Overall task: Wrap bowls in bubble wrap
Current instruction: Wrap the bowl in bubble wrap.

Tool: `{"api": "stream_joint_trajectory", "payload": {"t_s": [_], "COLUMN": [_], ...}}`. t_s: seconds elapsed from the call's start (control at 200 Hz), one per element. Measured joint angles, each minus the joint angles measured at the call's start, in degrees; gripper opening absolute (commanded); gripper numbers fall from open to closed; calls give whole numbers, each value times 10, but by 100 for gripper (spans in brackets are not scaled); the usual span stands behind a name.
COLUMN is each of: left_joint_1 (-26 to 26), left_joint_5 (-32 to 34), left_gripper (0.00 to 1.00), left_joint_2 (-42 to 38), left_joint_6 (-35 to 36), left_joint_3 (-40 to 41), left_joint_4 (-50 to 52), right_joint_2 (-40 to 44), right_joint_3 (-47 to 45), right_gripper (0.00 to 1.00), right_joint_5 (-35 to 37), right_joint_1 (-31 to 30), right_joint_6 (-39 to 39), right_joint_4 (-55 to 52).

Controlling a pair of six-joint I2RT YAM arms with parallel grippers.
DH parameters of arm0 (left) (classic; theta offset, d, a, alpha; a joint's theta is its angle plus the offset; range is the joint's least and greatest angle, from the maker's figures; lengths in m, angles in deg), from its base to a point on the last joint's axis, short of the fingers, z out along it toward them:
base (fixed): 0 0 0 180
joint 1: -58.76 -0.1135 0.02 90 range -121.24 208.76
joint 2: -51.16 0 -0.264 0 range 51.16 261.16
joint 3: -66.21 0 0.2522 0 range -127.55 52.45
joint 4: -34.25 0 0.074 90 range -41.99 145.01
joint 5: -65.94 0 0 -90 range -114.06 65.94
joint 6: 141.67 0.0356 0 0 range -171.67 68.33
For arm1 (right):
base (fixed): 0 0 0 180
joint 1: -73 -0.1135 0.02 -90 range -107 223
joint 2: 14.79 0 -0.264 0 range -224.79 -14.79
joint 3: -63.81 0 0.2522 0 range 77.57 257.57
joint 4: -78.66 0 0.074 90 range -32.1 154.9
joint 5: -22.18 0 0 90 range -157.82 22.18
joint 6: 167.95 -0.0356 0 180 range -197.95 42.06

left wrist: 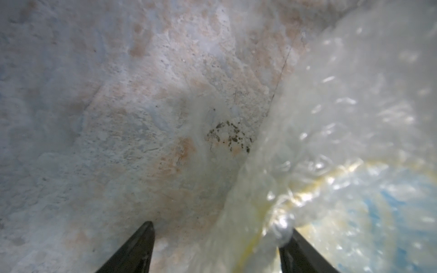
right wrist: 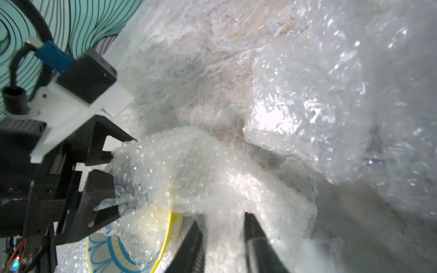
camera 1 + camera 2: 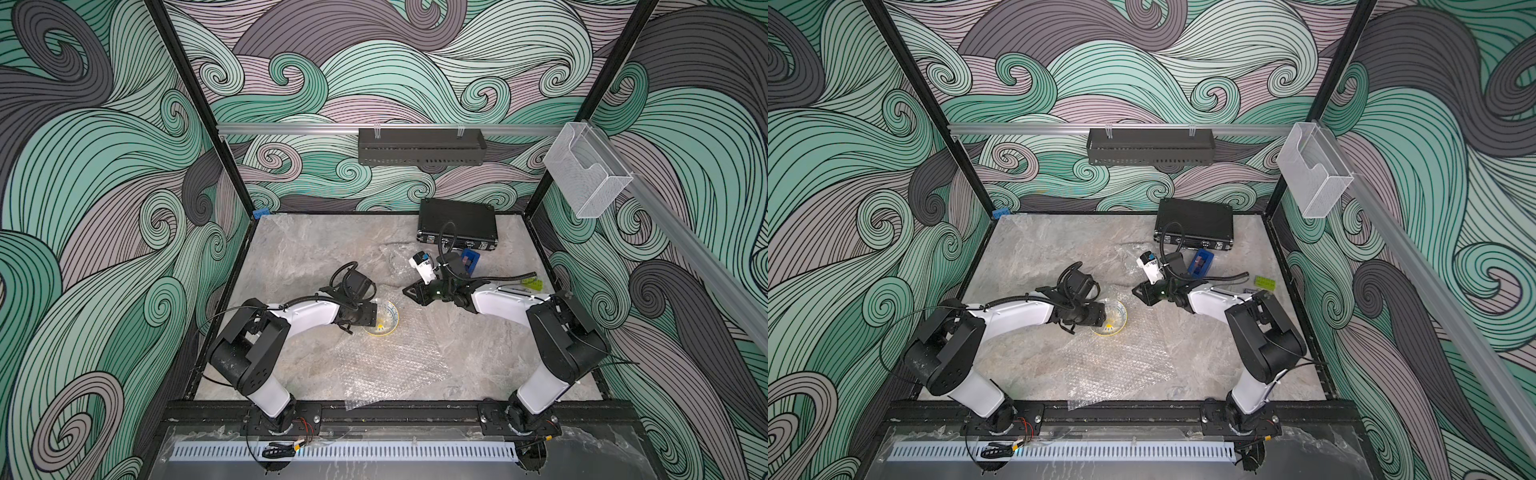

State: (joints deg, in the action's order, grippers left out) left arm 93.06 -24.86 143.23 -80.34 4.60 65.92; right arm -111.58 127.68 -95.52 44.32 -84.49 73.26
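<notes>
Swirling green and grey wall panels (image 3: 83, 208) are enclosing a marbled tabletop (image 3: 299, 249), where a clear bubble wrap sheet (image 3: 390, 365) is lying, reaching the front edge. On its far part a yellow-rimmed, blue-patterned bowl (image 3: 388, 322) is sitting, one flap folding over it. The left gripper (image 1: 221, 229) is straddling rim and flap, fingers wide. The right gripper (image 2: 222, 221) is keeping its fingers narrow with wrap between them; whether they are pinching it, I cannot tell

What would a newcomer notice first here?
The teal swirl-patterned walls on every side. Next, the left arm and right arm bent in over a yellow-rimmed bowl mid-table, partly covered by crinkly bubble wrap. A black case sits at the back of the table.
</notes>
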Motion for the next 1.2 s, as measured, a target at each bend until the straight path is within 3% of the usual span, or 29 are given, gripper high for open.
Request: {"api": "stream_joint_trajectory", "payload": {"t_s": [0.09, 0.31, 0.5, 0.896, 1.201], "left_joint_1": [0, 0, 0, 0, 2], "left_joint_5": [0, -1, -8, -21, -35], "left_gripper": [78, 76, 70, 65, 71], "left_joint_2": [0, 1, 1, 1, -32], "left_joint_6": [0, 0, 0, 0, -8], "left_joint_3": [0, 0, 0, 1, 24], "left_joint_4": [0, 0, -2, -6, -13], "right_joint_2": [8, 67, 76, -53, -97], "right_joint_3": [0, -10, -12, 35, 55], "right_gripper": [0, 0, 0, 0, 0], "right_joint_5": [-2, -35, -59, -64, -50], "right_joint_1": [0, -6, -58, -134, -139], "right_joint_6": [0, -51, -130, -281, -306], "right_joint_4": [-6, -17, -13, -10, -17]}}
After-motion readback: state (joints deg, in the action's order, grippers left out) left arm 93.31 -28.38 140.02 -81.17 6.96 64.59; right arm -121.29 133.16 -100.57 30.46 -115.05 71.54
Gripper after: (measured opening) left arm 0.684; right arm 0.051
